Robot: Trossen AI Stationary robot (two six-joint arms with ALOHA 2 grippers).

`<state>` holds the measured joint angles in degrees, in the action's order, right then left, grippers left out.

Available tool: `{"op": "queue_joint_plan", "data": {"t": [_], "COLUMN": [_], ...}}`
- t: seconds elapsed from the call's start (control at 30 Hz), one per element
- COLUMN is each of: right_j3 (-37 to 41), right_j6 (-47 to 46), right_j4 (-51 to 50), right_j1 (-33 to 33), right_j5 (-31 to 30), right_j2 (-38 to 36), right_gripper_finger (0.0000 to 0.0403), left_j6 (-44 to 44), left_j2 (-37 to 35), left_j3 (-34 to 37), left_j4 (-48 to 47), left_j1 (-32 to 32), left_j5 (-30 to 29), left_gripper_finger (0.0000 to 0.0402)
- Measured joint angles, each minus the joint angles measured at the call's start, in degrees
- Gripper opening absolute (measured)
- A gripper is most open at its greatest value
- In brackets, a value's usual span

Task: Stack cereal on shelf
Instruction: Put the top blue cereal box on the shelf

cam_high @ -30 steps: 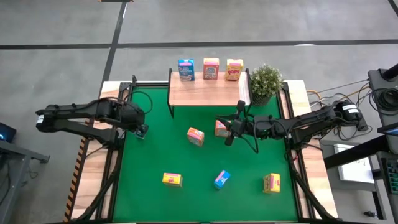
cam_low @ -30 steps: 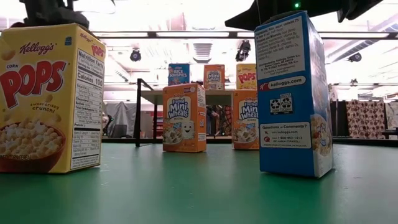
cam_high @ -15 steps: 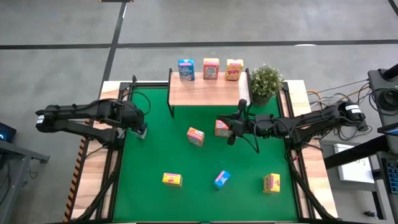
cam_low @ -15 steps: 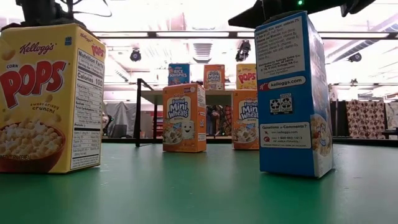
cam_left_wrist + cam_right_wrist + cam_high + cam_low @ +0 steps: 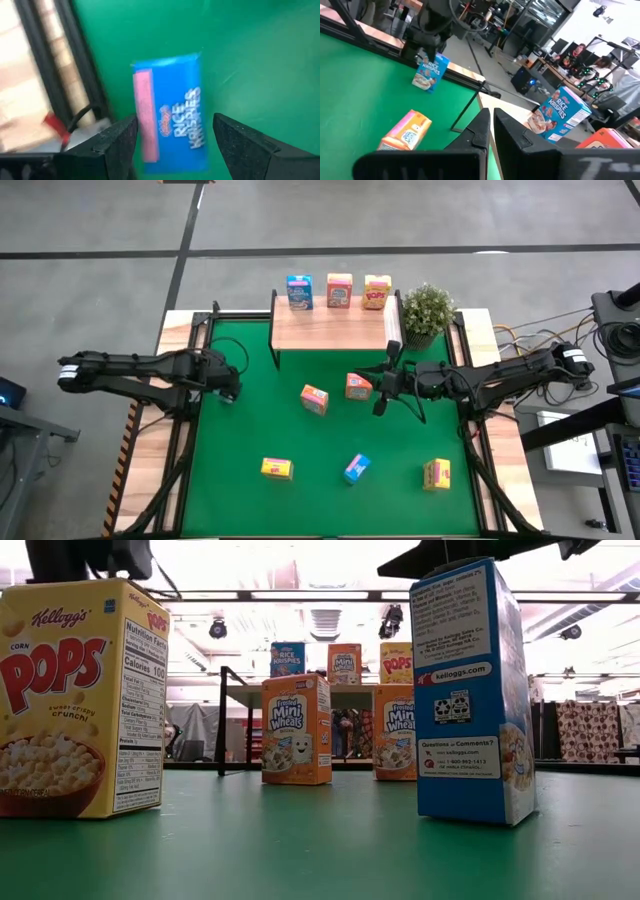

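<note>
Left gripper (image 5: 228,388) at the green mat's (image 5: 250,430) left edge; right gripper (image 5: 380,392) just beside an orange-red cardboard cereal box (image 5: 358,386). Three boxes upright along the light-wood shelf board (image 5: 330,327).

Low: yellow Corn Pops box (image 5: 82,698) and blue box (image 5: 470,695) standing nearest.

Left wrist: fingers (image 5: 116,145) spread wide around a blue Rice Krispies box (image 5: 170,112), apart from its sides.

Right wrist: fingers (image 5: 480,131) pressed together, pinching nothing.
</note>
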<state>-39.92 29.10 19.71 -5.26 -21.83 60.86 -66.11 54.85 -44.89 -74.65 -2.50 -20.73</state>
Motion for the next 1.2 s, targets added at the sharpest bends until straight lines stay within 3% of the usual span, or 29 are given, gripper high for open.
{"op": "queue_joint_plan", "data": {"t": [0.37, 0.9, 1.2], "right_j3": [0.0, 0.0, -0.09], "right_j6": [-0.72, -0.63, -2.19], "right_j4": [-0.39, -2.04, -3.7], "right_j1": [-0.11, -0.11, -0.11], "right_j5": [-0.02, -0.02, -0.17], "right_j2": [0.02, 0.04, -0.46], "right_gripper_finger": [0.0013, 0.0013, 0.0013], "left_j6": [0.55, 1.31, 10.77], "left_j2": [0.33, 0.35, 0.35], "left_j3": [0.92, 0.58, -7.47], "left_j4": [2.06, 2.82, 2.92], "left_j1": [0.07, 0.07, 0.12], "left_j5": [-1.33, -1.26, 4.1], "left_gripper_finger": [0.023, 0.0122, 0.0115]}}
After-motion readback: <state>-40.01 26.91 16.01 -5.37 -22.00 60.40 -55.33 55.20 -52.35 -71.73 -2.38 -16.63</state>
